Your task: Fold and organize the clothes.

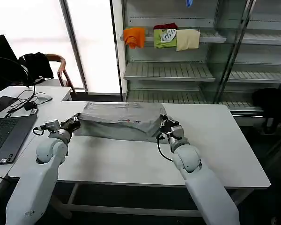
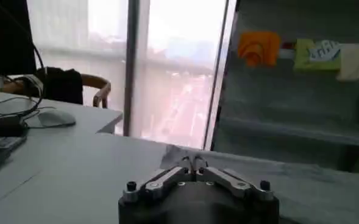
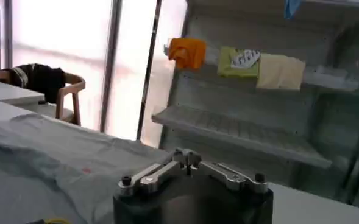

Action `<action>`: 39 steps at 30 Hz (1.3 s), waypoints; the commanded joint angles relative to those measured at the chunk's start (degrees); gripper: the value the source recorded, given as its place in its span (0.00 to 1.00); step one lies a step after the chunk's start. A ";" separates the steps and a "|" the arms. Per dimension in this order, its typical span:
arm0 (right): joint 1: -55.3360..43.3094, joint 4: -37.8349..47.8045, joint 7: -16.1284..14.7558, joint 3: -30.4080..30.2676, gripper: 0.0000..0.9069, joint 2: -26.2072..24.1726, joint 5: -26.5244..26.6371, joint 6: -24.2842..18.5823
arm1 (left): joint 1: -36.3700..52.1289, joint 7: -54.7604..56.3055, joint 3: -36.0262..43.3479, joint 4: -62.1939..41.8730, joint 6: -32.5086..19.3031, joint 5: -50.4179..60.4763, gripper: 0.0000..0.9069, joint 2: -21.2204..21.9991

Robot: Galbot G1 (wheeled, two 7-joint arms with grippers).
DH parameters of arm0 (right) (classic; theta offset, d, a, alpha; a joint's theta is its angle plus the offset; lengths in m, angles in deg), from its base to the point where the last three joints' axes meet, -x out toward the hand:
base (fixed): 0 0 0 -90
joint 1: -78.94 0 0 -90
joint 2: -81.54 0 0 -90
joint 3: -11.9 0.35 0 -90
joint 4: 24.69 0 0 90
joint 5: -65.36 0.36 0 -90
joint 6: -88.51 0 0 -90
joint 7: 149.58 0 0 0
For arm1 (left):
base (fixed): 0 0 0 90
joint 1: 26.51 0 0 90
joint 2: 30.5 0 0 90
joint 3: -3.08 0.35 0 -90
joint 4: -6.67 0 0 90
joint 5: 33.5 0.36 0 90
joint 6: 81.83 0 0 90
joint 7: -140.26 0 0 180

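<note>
here a light grey, soft fabric shirt (image 1: 122, 120) is seen lying partly folded on the white rectangular table (image 1: 225, 150), toward its far edge, with a small multicoloured print facing the near side. the left gripper (image 1: 76, 123) is placed at the shirt's left corner, its fingers pinched together on the fabric edge; in the left wrist view the gripper (image 2: 193, 163) is closed to a point against the grey cloth (image 2: 289, 182). the right gripper (image 1: 162, 129) is set at the shirt's right near corner, likewise clamped on the fabric, and in the right wrist view its fingers (image 3: 187, 159) meet over the draped cloth (image 3: 57, 164). behind the table, a metal shelving unit (image 1: 178, 70) is hung with orange, green and cream cloths.
</note>
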 commanded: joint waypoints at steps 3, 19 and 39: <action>-1.19 3.16 -1.24 -0.12 0.00 0.16 -0.50 -2.84 | 0.08 0.29 0.45 -1.60 -0.53 0.90 0.02 0.47; 1.80 4.89 -1.42 0.49 0.00 0.32 -1.72 -4.65 | -2.62 -2.13 -0.19 -2.31 -0.88 3.83 0.17 -0.29; 4.67 3.56 3.18 0.94 1.00 0.81 -1.51 0.35 | -3.53 -4.11 0.27 -2.62 -1.65 7.75 1.00 -1.05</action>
